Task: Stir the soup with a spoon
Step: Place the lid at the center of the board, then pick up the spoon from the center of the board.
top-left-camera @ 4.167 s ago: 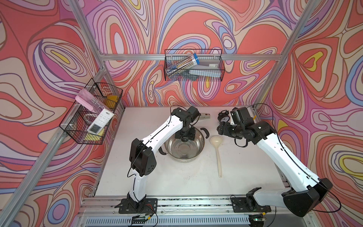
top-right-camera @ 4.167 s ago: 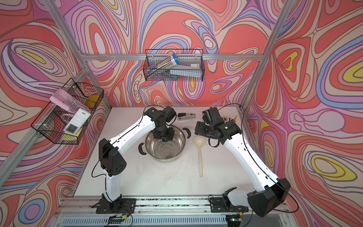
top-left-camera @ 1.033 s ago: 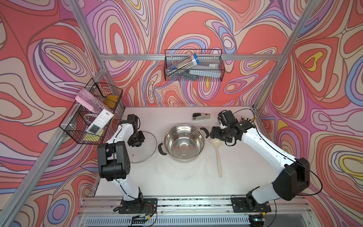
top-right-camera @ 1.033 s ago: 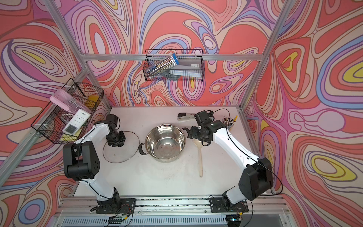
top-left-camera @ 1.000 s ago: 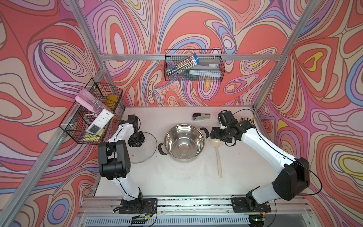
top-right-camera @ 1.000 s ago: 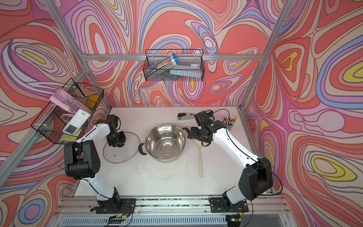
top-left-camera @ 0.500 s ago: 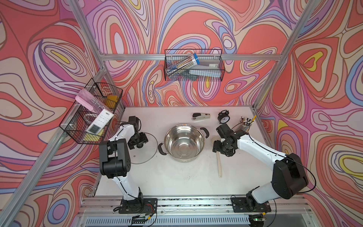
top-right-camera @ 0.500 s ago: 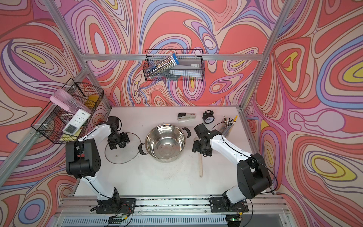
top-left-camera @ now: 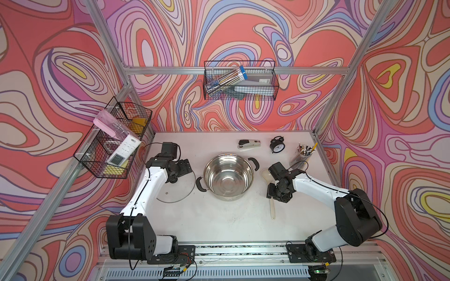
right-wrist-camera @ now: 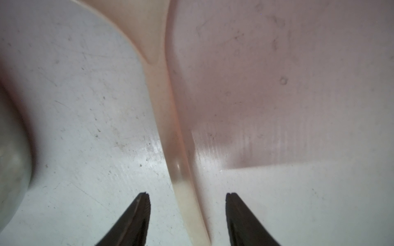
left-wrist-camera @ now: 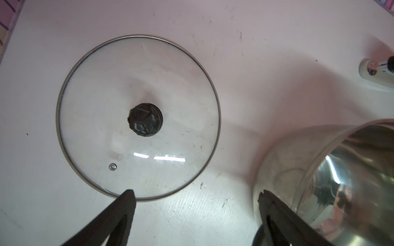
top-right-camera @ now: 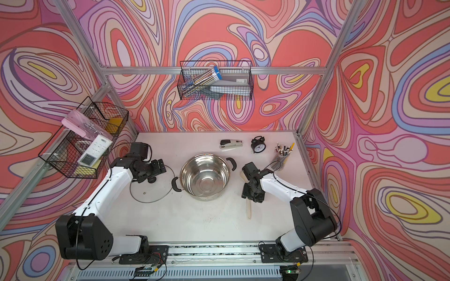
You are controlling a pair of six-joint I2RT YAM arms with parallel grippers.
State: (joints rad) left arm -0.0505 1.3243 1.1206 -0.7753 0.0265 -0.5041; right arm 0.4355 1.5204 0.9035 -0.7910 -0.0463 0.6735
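1. Top views: the white surface (top-left-camera: 219, 219) carries everything. A stapler (top-left-camera: 248, 144), a clock (top-left-camera: 277, 146) and a pen cup (top-left-camera: 300, 158) sit along its far edge, apart from the work.
2. Steel pot (top-left-camera: 228, 178): mid-surface, uncovered, inside bare and shiny. No soup visible.
3. Glass lid (top-left-camera: 180, 191): flat on the surface just beside the pot, on the left arm's side.
4. Spoon (top-left-camera: 272, 209): flat on the surface on the pot's other side. Its bowl lies near the pot's black side handle (top-left-camera: 254, 161); its stem runs toward the near edge.
5. Right gripper (right-wrist-camera: 187, 194): jaws partly apart, straddling the spoon's stem with a gap on either side. Nothing held. In the right wrist view the stem crosses between the fingertips (right-wrist-camera: 142, 204) at a slant.
6. Left gripper (left-wrist-camera: 196, 192): jaws spread wide, empty, hovering over the lid's edge and the pot wall.
7. Risks, judged:
   - Stem is slim and low. Closing too high pinches air; too low scrapes the surface.
   - The slant may twist the stem or squirt it out as the jaws meet.
   - The grip lands partway along the stem, so the bowl end may sag and swing on the lift.
   - The bowl may catch the side handle or rim going in and shove the pot.
   - The left arm hangs close; a sweep could nudge pot or lid.
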